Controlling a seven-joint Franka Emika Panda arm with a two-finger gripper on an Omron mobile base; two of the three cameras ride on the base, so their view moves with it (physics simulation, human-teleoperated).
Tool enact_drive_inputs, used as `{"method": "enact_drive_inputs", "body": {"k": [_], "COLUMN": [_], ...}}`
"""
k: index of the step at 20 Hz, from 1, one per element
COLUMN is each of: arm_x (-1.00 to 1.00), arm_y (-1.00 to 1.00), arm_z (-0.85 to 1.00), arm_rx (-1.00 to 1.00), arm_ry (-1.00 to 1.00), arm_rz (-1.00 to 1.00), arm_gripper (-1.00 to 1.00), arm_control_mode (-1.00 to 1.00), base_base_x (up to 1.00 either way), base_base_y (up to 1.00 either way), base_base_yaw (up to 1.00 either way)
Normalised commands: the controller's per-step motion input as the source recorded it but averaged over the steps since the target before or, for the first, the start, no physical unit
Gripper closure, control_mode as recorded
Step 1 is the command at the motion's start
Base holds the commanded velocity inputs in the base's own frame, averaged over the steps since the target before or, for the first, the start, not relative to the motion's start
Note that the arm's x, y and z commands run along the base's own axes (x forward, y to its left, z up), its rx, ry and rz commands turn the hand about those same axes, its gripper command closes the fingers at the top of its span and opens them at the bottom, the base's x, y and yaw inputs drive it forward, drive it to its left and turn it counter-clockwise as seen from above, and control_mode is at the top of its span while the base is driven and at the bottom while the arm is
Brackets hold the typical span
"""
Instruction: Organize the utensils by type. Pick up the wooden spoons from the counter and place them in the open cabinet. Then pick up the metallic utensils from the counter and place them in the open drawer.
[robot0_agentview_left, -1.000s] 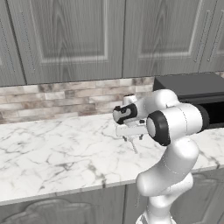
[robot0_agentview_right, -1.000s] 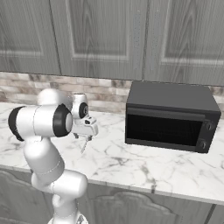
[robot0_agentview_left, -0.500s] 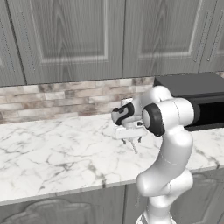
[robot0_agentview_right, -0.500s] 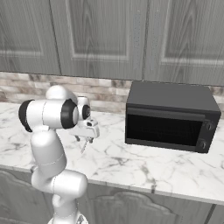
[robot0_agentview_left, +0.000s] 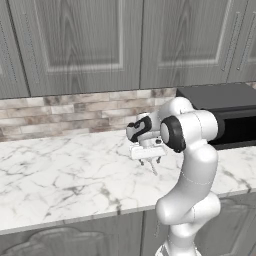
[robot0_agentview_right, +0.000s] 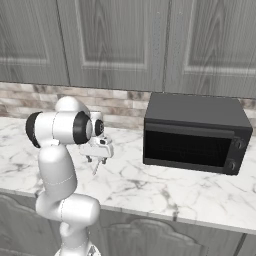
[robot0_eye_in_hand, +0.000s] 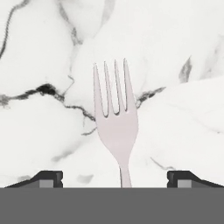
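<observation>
While the gripper hangs over the counter, its jaws stand spread wide, the fork between them, untouched.

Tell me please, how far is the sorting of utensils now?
No wooden spoons lie on the counter in these views, so that part may be done; the cabinet cannot be checked here. In hand: the gripper stands open over the fork, one fingertip at each side of its handle, not yet closed. Left: grasp the fork and put it in the drawer. The metal spoon I cannot locate.
</observation>
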Motion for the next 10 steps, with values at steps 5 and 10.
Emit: {"method": "enact_drive_inputs", "body": {"k": [5, 10], "arm_x": [-0.04, -0.17], "arm_y": [-0.09, -0.11], "arm_z": [-0.20, -0.21], "arm_rx": [0.00, 0.00], "arm_ry": [0.00, -0.05], "arm_rz": [0.00, 0.00], "arm_gripper": [-1.00, -1.00], "arm_control_mode": [-1.00, -1.00], "base_base_x": [0.00, 0.00], "base_base_y": [0.00, 0.00], "base_base_yaw": [0.00, 0.00]}}
